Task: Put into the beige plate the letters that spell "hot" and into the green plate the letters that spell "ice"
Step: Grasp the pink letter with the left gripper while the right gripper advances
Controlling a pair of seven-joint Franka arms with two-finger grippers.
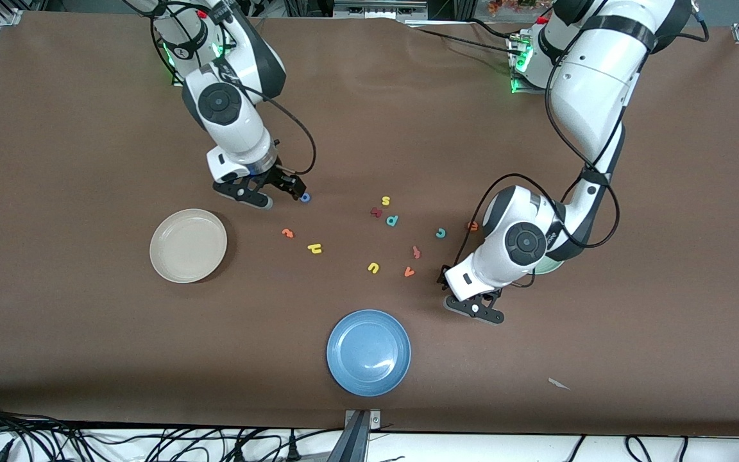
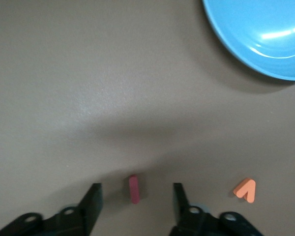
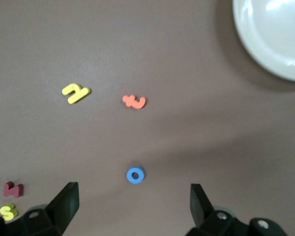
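**A:** Where did the left gripper (image 2: pixel 136 196) sit relative to the dark red straight-bar foam "i" (image 2: pixel 133 189)?

**B:** Directly over it. The jaws were partly open with the bar between them, a gap on each side and no contact. The bar's long axis ran along the fingers, so a squeeze would land across its narrow width. No wrist turn looked necessary.

**A:** Where was it on the table?

**B:** At 3 o'clock from the orange foam "v" (image 1: pixel 409 272) on the front-view clock. The pale mint-green round plate (image 1: pixel 552 264) was at 3 o'clock, mostly under the left arm.

**A:** And the right arm?

**B:** The right gripper (image 3: pixel 132 191) was spread wide over the blue foam ring "o" (image 3: pixel 135 175). The cream-beige round plate (image 1: pixel 188 245) lay at 8 o'clock from the ring.
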